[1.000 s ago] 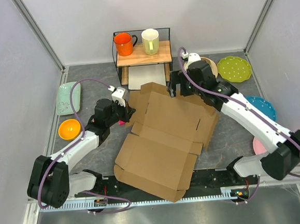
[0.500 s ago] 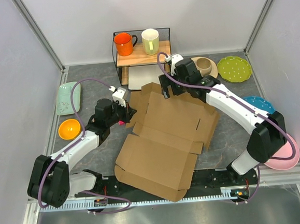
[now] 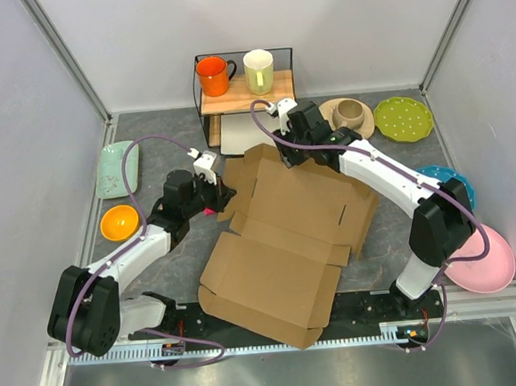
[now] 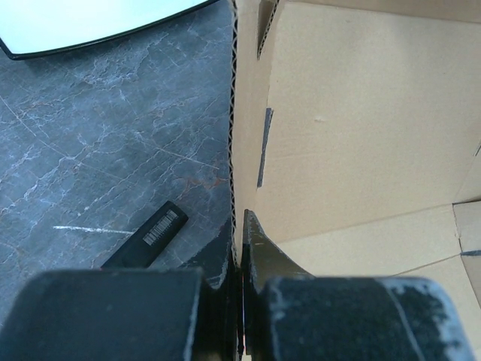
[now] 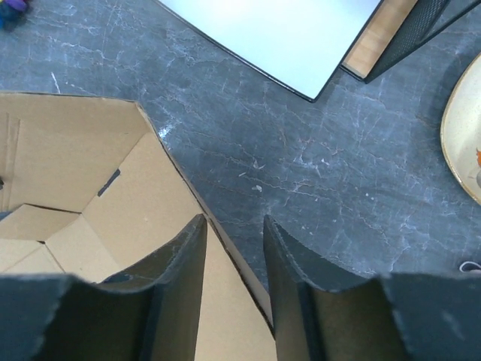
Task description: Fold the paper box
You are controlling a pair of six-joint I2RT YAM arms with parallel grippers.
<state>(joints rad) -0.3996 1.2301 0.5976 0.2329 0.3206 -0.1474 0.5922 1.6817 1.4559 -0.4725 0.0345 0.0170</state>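
Pinching a left flap of the brown corrugated cardboard box [image 3: 284, 236] in my clenched left end effector [image 4: 239, 229], I straddle its far edge with my right end effector [image 5: 233, 241], jaws apart. It lies unfolded mid-bench [image 3: 395, 236].

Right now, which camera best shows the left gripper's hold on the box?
Left wrist: the left gripper is shut on the corrugated edge of the box, seen close up. Top external shows the whole box, but the pinch is tiny there. Right wrist shows only another corner of the box, not this hold.
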